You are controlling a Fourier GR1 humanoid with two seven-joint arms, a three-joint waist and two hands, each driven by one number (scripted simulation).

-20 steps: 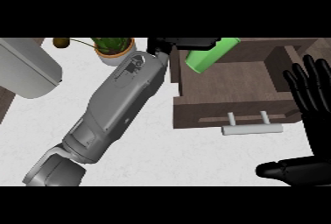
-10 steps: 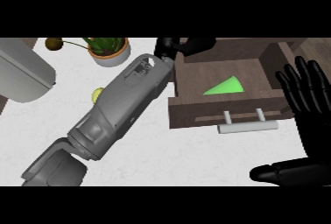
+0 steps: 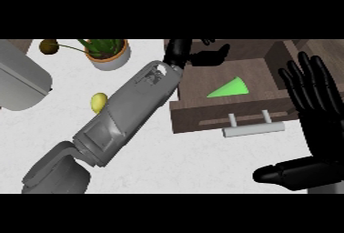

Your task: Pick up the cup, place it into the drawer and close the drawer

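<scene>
**One cup, one open drawer, two hands**

One white counter point(image 3: 174, 159) lies under me, the largest thing in view. On it at the left edge sits one big grey rounded object point(image 3: 20, 82); I cannot tell what it is.

One brown drawer point(image 3: 201, 116) stands pulled open, its single pale bar handle point(image 3: 254, 130) facing me. Inside it lies one green cup point(image 3: 228, 88), tipped on its side on the drawer floor. Nothing else shows in the drawer.

My right hand point(image 3: 312, 118) is at the right edge, just beside the drawer front, its fingers point(image 3: 306, 75) straight and slightly spread, thumb out to the side, holding nothing.

My left hand point(image 3: 194, 54) is over the drawer's far left corner, apart from the cup, fingers relaxed and holding nothing.

One potted plant point(image 3: 106, 53) stands in its round white pot at the top left. One small yellow fruit point(image 3: 98, 102) lies on the counter, just beside my left forearm.
</scene>
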